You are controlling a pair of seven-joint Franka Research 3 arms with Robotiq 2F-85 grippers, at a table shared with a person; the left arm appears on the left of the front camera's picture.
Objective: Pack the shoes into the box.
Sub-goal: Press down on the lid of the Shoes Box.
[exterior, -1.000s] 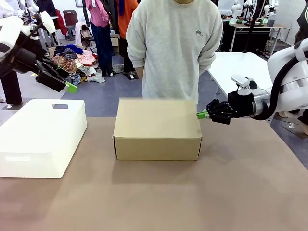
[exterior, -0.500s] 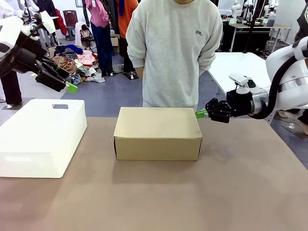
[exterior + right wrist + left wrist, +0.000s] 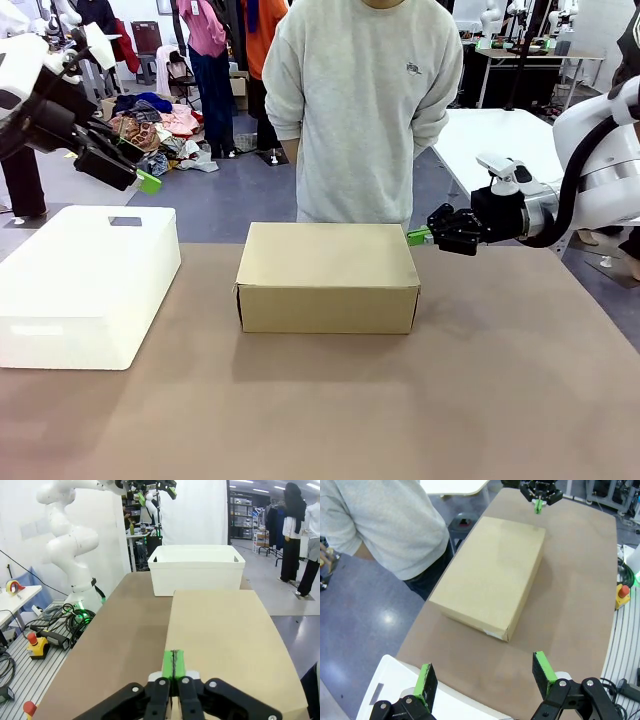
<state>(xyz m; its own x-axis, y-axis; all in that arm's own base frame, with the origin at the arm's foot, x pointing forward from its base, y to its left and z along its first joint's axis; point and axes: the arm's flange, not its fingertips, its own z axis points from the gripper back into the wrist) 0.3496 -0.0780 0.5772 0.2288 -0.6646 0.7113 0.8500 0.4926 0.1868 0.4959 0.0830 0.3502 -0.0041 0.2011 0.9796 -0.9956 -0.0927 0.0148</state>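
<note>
We see the table carrying the box at its centre, lid down; shoes presumably inside. Our right gripper, fingers pressed together, sits at the box's far right corner. Our left gripper, fingers apart, hangs above the bin. Risk: a sideways nudge could skew the box.

Left pincer agape, right pincer pinched.

A brown bench carries the closed box at center and a white bin at nine o'clock.
</note>
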